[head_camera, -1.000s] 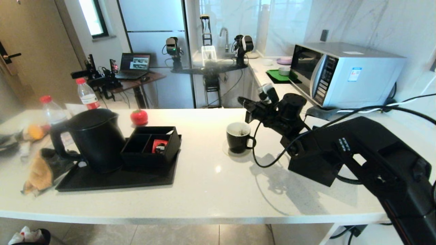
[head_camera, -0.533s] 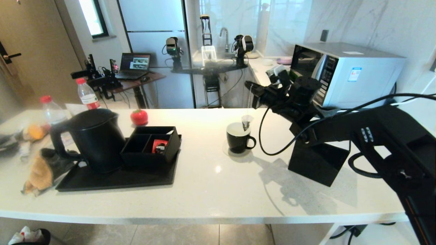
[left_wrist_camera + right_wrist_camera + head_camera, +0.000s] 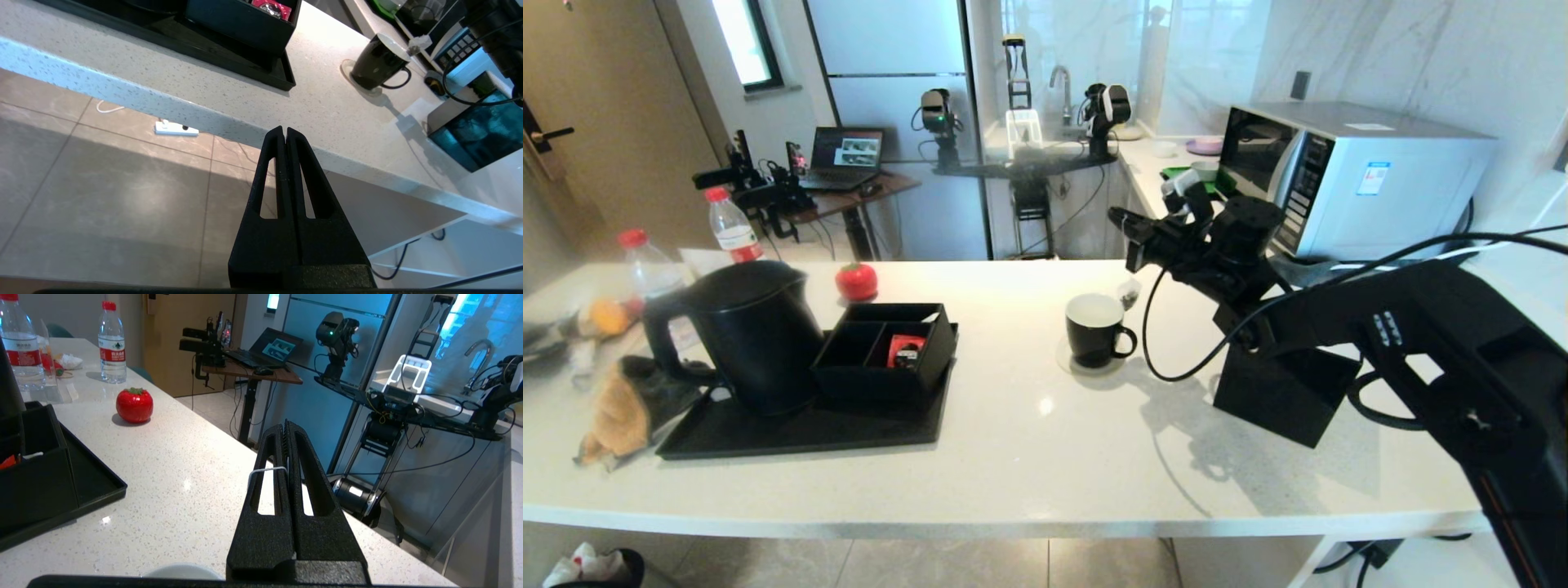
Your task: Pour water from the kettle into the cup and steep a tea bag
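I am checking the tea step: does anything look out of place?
Yes. The small pale tea bag hangs beside the glossy black mug, not inside it, on a string from the right gripper.

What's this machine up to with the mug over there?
It is steeping tea. The right pincer is shut on the string of a tea bag, which hangs just outside the cup, by its rim on the far right. The kettle stands on its tray to the left, untouched. The left pincer is shut and idle, low by the counter's front edge.
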Controlling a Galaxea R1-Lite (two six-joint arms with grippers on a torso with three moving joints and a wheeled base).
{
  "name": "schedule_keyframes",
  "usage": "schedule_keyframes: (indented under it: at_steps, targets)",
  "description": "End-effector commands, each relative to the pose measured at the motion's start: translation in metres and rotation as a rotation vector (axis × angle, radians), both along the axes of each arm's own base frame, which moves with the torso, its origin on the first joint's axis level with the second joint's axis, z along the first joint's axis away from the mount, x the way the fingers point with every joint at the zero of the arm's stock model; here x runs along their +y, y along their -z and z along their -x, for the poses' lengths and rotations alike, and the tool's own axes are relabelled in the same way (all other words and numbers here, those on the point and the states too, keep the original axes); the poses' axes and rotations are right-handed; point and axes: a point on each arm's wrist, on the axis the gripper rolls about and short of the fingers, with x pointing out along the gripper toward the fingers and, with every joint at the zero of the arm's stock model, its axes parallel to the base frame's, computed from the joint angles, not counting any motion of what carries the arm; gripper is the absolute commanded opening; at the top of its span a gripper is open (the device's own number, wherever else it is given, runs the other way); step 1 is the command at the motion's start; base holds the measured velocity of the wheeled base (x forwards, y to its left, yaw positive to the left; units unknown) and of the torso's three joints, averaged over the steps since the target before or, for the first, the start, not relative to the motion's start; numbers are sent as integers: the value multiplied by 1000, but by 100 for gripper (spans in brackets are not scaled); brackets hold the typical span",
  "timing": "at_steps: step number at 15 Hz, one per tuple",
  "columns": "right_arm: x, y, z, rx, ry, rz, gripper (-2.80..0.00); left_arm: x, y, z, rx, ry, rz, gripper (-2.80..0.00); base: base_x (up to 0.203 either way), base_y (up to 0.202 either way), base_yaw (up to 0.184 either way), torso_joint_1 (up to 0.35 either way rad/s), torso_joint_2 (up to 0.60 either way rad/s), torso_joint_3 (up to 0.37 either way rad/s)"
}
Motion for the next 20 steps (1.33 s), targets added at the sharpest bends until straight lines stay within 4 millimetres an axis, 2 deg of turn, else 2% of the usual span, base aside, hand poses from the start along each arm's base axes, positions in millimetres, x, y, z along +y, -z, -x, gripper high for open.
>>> schedule_keyframes:
  at_steps: [1,5,9,15,17,20]
  targets:
    - [2,11,-3,14,-3,7,-280,0,0,0,-4,5,-32,-280,0,0,0,0,0,0]
    - [3,14,-4,17,-21,14,-280,0,-2,0,-64,29,-341,-280,0,0,0,0,0,0]
    - [1,-4,2,-14,-57,15,-280,0,-2,-1,-83,22,-388,-280,0,0,0,0,0,0]
    - [1,-29,7,-47,-64,7,-280,2,1,-6,-149,-60,-582,-280,0,0,0,0,0,0]
    - [2,-31,7,-46,-68,8,-280,2,2,-6,-141,-57,-603,-280,0,0,0,0,0,0]
    - [5,-19,3,-26,-76,16,-280,2,5,-6,-117,-43,-605,-280,0,0,0,0,0,0]
